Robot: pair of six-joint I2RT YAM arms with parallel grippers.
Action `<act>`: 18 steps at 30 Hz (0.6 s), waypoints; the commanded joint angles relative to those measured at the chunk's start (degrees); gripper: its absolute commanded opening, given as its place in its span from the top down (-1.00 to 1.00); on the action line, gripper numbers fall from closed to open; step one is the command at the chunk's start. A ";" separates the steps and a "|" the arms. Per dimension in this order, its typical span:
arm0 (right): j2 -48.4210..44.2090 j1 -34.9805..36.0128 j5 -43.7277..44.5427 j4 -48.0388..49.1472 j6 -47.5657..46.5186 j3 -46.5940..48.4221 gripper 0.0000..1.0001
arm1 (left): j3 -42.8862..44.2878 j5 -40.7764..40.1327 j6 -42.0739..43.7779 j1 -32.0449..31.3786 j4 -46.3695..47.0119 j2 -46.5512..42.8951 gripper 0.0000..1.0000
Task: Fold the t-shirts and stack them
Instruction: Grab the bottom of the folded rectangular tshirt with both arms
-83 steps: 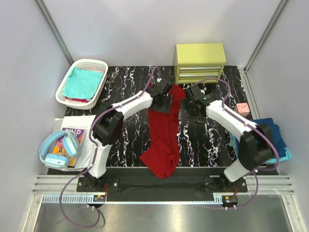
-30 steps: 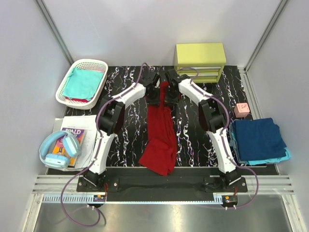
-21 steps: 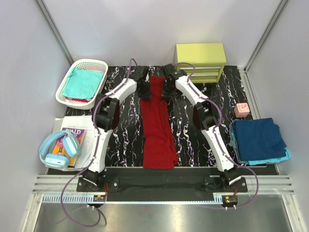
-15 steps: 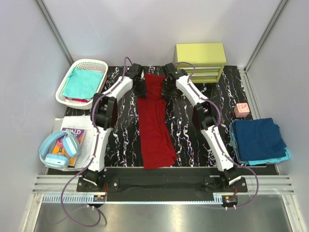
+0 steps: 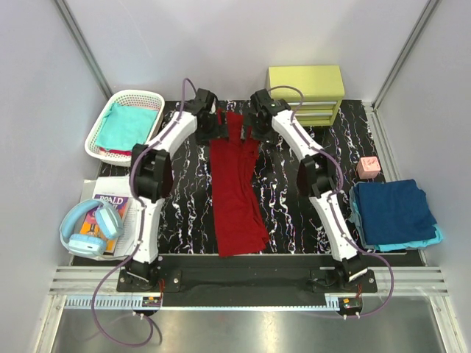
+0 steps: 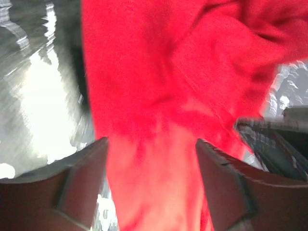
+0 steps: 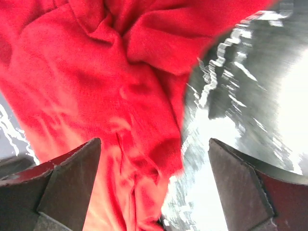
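Newly parted jaws, red t-shirt (image 5: 237,184) between

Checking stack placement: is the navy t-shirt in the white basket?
No, the navy t-shirt lies at the table's right edge; the basket holds a teal one.

Dark red t-shirt (image 5: 235,184) stretched lengthwise, far end rumpled; teal t-shirt (image 5: 125,126) far left; navy t-shirt (image 5: 392,209) atop light blue t-shirt (image 5: 431,240).

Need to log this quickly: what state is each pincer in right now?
Left pincer: open, over the dark red t-shirt, not gripping it.
Right pincer: open, also over that shirt.
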 commanded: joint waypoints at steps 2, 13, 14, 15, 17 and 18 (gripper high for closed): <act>-16.74 0.63 6.85 -0.90 -1.14 -7.50 -0.99 | -5.17 -3.12 -1.58 -1.77 1.48 -18.40 -0.78; -53.76 3.44 11.43 21.24 2.99 -67.03 -1.00 | -47.76 -8.04 -5.53 -13.11 10.96 -42.05 -0.84; -53.50 3.44 10.03 20.98 3.17 -67.92 -0.95 | -49.64 -7.52 -6.67 -14.34 11.49 -43.02 -0.82; -52.63 3.44 9.32 20.63 3.17 -68.01 -0.92 | -51.22 -7.43 -7.03 -15.22 11.76 -44.16 -0.79; -52.18 3.53 8.35 19.14 3.52 -68.45 -0.85 | -54.48 -8.38 -7.47 -18.37 11.59 -45.31 -0.76; -52.79 3.79 8.26 18.70 4.04 -68.89 -0.81 | -55.36 -8.83 -7.65 -19.35 11.50 -46.53 -0.75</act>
